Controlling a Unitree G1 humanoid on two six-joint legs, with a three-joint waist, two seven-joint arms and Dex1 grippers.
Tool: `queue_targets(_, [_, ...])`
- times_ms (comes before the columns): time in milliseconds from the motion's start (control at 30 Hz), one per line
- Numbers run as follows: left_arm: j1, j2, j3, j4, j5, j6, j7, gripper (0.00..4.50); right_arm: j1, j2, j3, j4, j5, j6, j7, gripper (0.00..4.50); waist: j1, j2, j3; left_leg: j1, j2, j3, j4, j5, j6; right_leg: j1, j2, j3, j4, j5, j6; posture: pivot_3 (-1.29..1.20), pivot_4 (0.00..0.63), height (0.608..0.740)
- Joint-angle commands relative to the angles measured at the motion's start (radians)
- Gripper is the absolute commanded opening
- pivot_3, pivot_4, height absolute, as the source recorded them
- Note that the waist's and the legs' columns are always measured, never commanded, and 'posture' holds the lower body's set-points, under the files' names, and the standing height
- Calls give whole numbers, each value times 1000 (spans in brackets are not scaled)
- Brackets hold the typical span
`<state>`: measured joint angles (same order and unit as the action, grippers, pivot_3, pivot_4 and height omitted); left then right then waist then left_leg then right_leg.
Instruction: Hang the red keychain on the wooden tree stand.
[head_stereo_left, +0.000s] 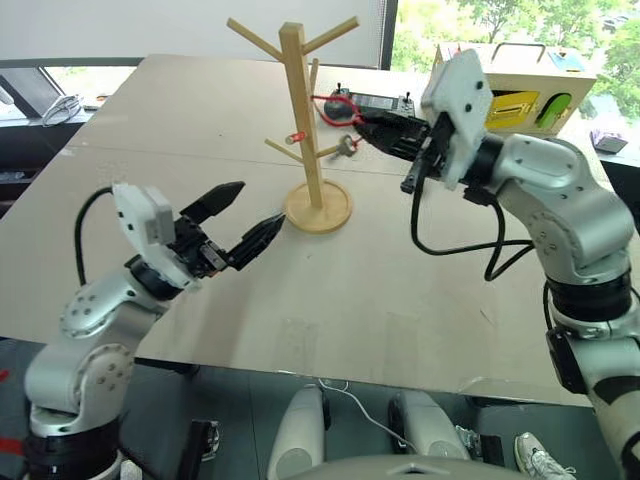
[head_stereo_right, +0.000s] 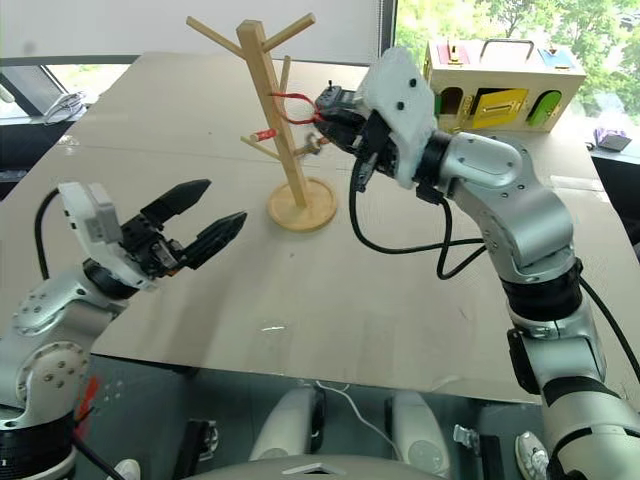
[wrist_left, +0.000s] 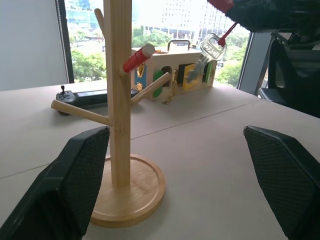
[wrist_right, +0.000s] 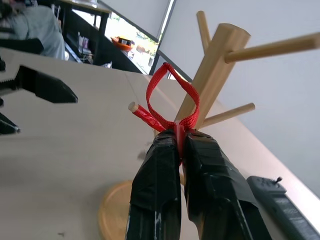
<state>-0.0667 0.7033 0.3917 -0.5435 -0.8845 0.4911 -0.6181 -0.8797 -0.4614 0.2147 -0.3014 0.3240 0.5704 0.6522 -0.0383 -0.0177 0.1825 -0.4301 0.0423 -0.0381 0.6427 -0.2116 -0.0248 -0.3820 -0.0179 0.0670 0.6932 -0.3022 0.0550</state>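
While the left jaws gape, right jaws pinch the red keychain (wrist_right: 172, 102) beside the wooden tree stand (head_stereo_left: 305, 120).

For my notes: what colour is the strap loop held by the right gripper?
Red. The strap loop shows best in the right wrist view, pinched by the right gripper.

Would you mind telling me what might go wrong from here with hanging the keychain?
The right gripper pinches the red keychain at the loop's base, so the floppy loop may miss or slide off a peg. The dangling key could snag. Bumping the wooden tree stand could tip it.
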Motion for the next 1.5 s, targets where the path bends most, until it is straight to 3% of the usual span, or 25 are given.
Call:
queue_targets(33, [-52, 51, 71, -46, -102, 58, 38, 4500, -16, 19, 41, 27, -75, -101, 12, 17, -1, 0, 0, 0, 0, 0, 0, 0, 0, 0, 0, 0, 0, 0, 0, 0, 150, 740])
queue_targets(400, [-32, 100, 115, 6, -116, 113, 19, 4500, -18, 89, 123, 137, -251, -262, 9, 17, -3, 0, 0, 0, 0, 1, -1, 0, 0, -1, 0, 1, 0, 0, 0, 0, 150, 740])
queue_targets(867, [-11, 79, 110, 6, -89, 106, 28, 4500, -22, 202, 123, 150, -301, -300, 9, 17, -3, 0, 0, 0, 0, 1, -1, 0, 0, -1, 0, 1, 0, 0, 0, 0, 150, 740])
queue_targets(1300, [-8, 77, 108, 6, -85, 106, 31, 4500, -8, 236, 120, 329, -384, -357, -38, 17, -4, 0, 0, 0, 0, 1, -1, 0, 0, -2, 0, 1, 1, 0, 0, 0, 150, 740])
queue_targets(1400, [-11, 75, 103, 6, -84, 108, 32, 4500, -2, 250, 96, 330, -365, -365, -42, 1097, -3, 0, 0, -1, 0, 1, -1, 0, 0, -3, 0, 1, 1, 0, 0, 0, 150, 740])
queue_targets(1500, [-12, 74, 100, 7, -83, 108, 31, 4500, 1, 267, 64, 319, -341, -384, -52, 2538, -4, 0, 0, -1, 0, 1, -1, 0, 0, -3, 0, 1, 1, 0, 0, 0, 150, 740])
